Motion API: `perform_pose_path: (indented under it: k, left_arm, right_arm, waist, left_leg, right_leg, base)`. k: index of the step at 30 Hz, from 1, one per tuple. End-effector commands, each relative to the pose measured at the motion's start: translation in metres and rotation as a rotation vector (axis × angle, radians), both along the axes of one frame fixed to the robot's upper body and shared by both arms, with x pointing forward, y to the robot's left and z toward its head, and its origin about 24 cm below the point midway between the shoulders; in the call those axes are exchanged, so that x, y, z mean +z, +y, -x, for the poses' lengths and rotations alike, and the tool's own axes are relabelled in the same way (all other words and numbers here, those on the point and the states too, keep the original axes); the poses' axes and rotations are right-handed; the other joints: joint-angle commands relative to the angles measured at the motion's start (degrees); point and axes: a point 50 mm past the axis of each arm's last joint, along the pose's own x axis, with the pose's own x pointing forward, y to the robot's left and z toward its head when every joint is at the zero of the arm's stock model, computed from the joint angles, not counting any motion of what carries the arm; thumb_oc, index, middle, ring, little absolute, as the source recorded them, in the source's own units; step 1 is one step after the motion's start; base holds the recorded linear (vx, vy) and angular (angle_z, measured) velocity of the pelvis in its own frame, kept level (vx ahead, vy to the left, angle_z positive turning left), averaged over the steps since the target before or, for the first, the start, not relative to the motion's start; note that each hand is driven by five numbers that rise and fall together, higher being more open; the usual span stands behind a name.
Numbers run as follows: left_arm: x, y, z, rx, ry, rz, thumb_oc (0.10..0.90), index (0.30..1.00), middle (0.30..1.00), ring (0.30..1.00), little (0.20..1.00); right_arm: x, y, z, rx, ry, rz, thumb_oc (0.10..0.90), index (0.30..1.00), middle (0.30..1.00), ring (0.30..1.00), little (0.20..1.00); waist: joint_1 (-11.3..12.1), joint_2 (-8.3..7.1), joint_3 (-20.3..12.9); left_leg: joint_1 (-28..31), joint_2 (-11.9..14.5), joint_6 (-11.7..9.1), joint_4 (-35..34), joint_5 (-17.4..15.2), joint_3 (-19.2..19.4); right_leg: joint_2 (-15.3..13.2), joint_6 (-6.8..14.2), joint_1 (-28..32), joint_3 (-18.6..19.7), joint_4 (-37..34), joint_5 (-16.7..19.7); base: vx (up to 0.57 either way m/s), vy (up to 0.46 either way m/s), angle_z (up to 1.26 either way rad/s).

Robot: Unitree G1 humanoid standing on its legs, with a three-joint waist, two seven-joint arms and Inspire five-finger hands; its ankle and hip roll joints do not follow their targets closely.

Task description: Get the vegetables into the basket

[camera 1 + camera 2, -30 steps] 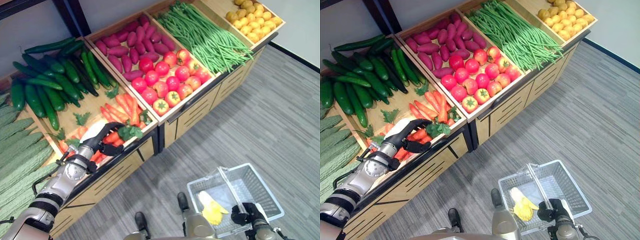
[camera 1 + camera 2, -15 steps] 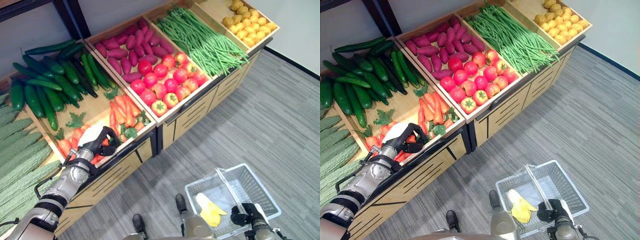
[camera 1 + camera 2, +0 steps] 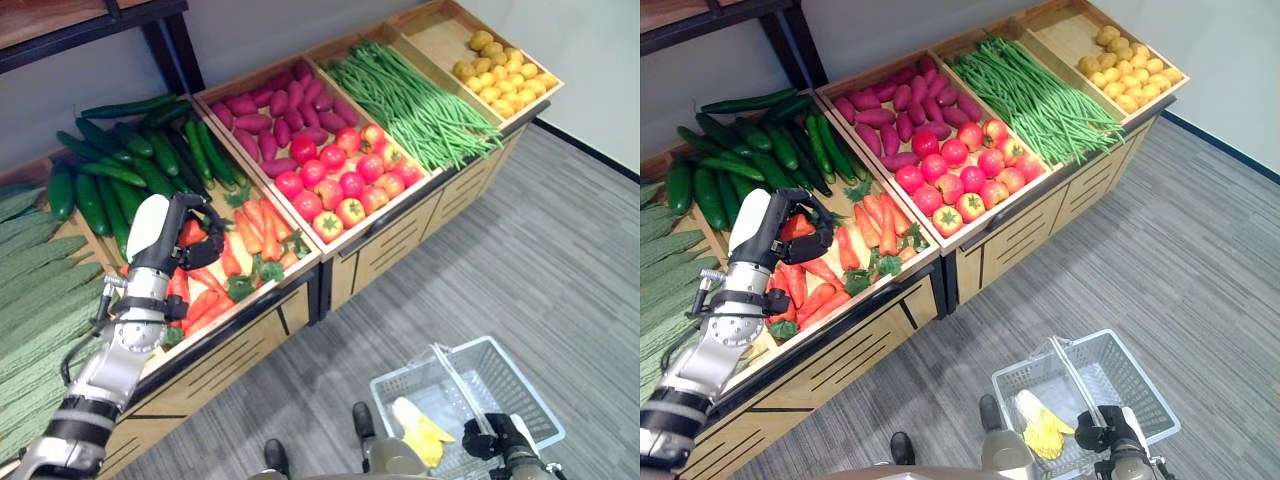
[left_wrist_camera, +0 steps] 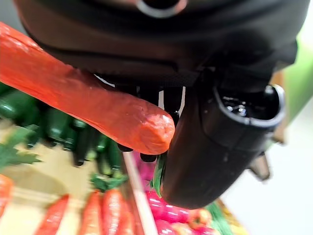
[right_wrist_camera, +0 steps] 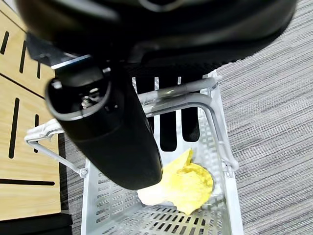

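The left hand (image 3: 172,232) grips one carrot (image 4: 83,105); the right hand (image 5: 105,122) grips the basket (image 3: 520,385) handle, one cabbage (image 3: 1040,423) inside.

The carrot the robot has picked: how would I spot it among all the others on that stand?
Start at the long wooden stand and find the bin of carrots in front of the cucumbers. Just above that bin, the robot's left hand is curled round one carrot. It is the one lifted off the pile and gripped in dark fingers; the rest lie loose in the bin.
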Motion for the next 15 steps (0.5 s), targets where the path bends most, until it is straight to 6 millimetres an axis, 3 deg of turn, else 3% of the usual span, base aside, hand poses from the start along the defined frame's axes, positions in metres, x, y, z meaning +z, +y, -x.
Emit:
perform_pose_path:
  k: [1, 7, 15]
  left_arm:
    - [0.057, 0.001, -0.008, -0.09, -0.231, 0.061, 0.4, 0.3, 0.3, 0.3, 0.3]
    - [0.063, -0.014, 0.01, -0.243, -0.246, 0.173, 0.4, 0.3, 0.3, 0.3, 0.3]
    - [0.066, -0.024, 0.016, -0.324, -0.236, 0.18, 0.4, 0.3, 0.3, 0.3, 0.3]
  right_arm:
    - [0.011, -0.016, -0.006, -0.02, -0.076, 0.05, 0.4, 0.3, 0.3, 0.3, 0.3]
    - [0.009, -0.013, -0.002, -0.019, -0.068, 0.033, 0.4, 0.3, 0.3, 0.3, 0.3]
    - [0.007, -0.014, 0.003, -0.028, -0.051, 0.034, 0.4, 0.3, 0.3, 0.3, 0.3]
  waist:
    - [-0.43, -2.19, -5.35]
    - [0.18, -2.23, -5.65]
    - [0.72, -2.55, -5.25]
  left_leg:
    - [1.24, 4.02, -3.65, 0.38, -2.65, -2.11]
    - [1.79, 4.05, -3.57, 0.38, -2.73, -2.2]
    - [2.46, 3.82, -3.35, 1.04, -2.79, -2.23]
  right_leg:
    - [-6.44, 6.86, 0.06, 0.42, -0.01, -2.3]
    - [-6.48, 6.75, 0.6, 0.4, -0.01, -2.65]
    - [-6.55, 6.59, 1.61, 0.26, -0.01, -3.06]
  base:
    - [0.0, 0.0, 0.0]
    - [0.0, 0.0, 0.0]
    - [0.0, 0.0, 0.0]
